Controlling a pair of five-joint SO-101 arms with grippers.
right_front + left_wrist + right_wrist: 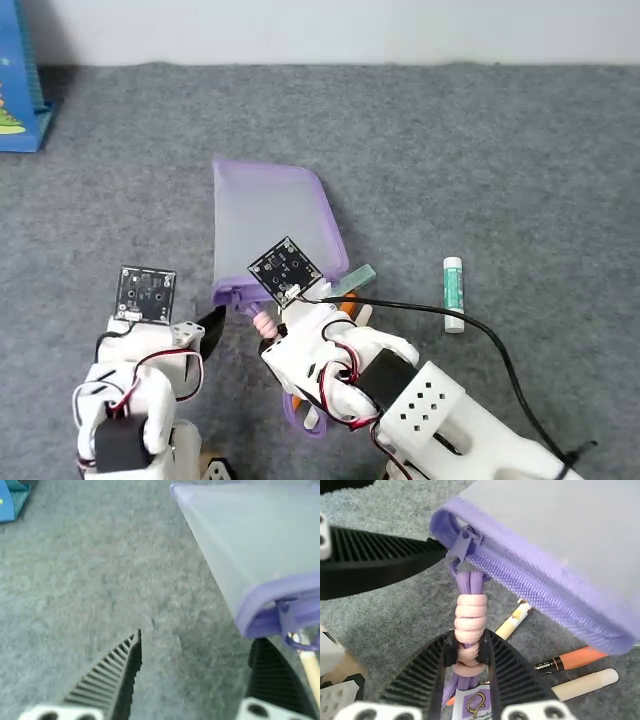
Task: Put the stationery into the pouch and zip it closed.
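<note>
right gripper (pixel 467 652) is clamping the pink-purple zipper cord (pixel 469 612) just under the slider (pixel 462 542), likely to run the zip, while left gripper (pixel 199 640), wide open and empty, is sitting with one jaw beside the purple pouch (pixel 560 540) corner, probably bracing it; pens (pixel 580 658) are lying outside, beyond the right jaws.

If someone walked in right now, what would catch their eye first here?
The translucent purple pouch lies mid-table, with the right gripper shut on the pink-and-purple zipper cord at its corner. The left gripper stands open beside that corner, and a green-and-white glue stick lies apart on the grey carpet.
</note>
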